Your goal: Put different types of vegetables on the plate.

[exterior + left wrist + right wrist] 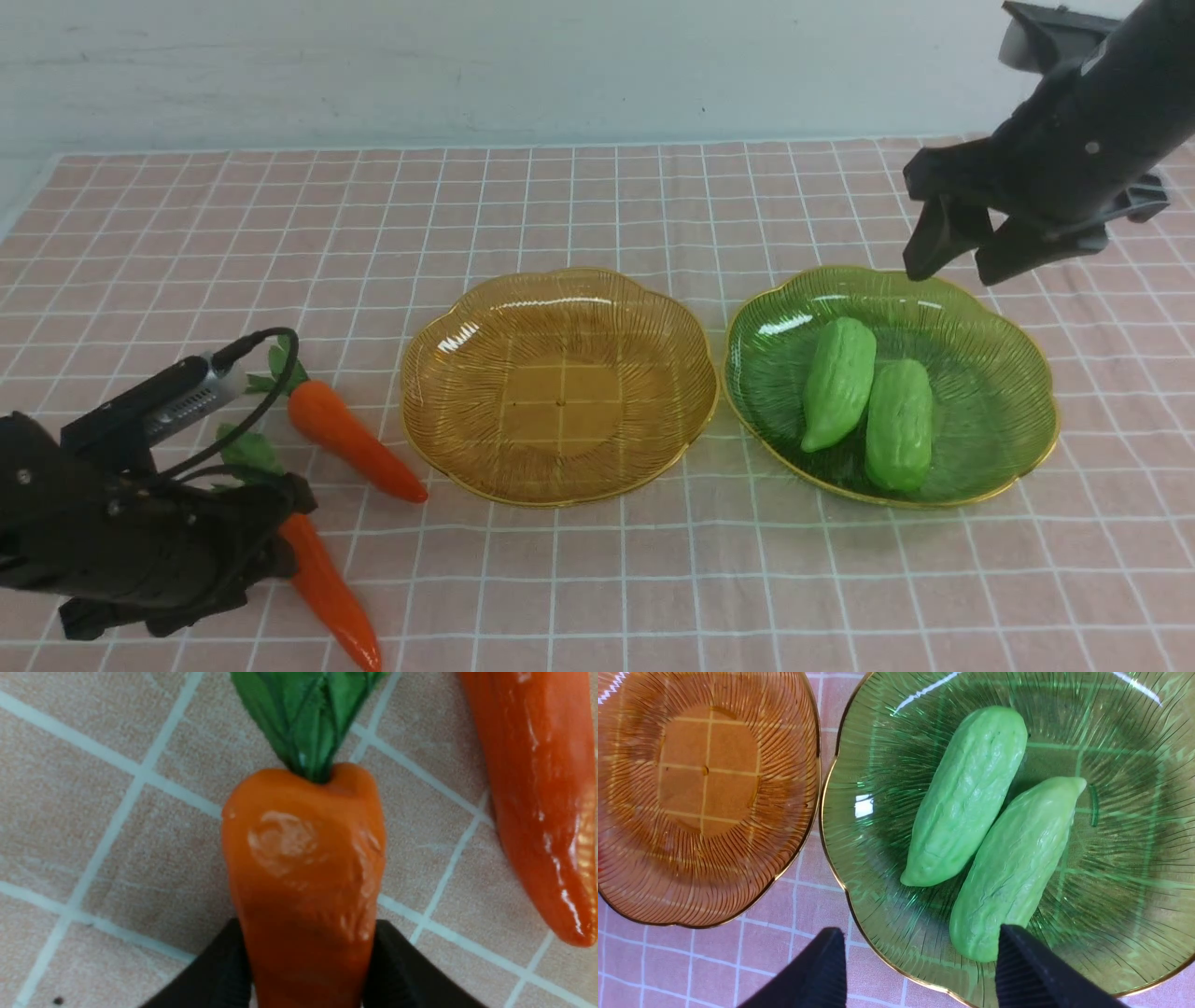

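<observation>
Nearest, at seven o'clock on the table [653, 205], left jaws clench a glossy orange toy carrot [303, 872] beside its twin [359, 453]. Centre, an amber ribbed plate [560, 280] sits bare. At three o'clock, two bumpy green gourds [837, 383] lie in a green plate [1018, 355], with right jaws released above its rim. The pickup looks in hand; next, lift the carrot onto a plate.

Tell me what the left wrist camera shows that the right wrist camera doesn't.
Only the left wrist view: one carrot with the left fingers against both its sides, and a second carrot beside it. Only the right wrist view: the empty amber plate, the green plate holding one gourd and another gourd side by side, and the right fingers spread apart. Both: the pink checked cloth.
</observation>
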Tool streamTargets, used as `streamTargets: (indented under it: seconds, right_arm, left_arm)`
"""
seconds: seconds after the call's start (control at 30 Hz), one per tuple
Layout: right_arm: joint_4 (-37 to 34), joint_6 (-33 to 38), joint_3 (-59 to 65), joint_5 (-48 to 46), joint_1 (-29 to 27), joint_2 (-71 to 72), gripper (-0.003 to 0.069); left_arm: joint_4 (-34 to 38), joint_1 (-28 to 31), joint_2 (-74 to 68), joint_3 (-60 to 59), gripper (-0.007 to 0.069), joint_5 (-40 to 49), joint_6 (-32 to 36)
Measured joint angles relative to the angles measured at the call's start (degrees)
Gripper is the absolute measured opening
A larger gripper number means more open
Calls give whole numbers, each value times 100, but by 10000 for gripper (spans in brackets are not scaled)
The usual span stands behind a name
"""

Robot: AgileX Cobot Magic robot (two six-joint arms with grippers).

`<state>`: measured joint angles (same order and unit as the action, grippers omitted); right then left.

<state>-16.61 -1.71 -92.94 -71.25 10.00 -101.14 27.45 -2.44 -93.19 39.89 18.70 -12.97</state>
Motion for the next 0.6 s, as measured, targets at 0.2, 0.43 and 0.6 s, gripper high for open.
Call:
streamTargets:
  seconds: [0.2,0.43,0.6]
  right_arm:
    - [0,41,0,0,0,69,400]
    - [0,286,5,-8,0,778,331]
    - [6,489,5,-50,0,1536,180]
  left_arm:
    - [-305,0,217,13,206,115,195]
    - [-443,0,755,566,190,982,307]
    - [-467,-12,741,1492,189,1860,562]
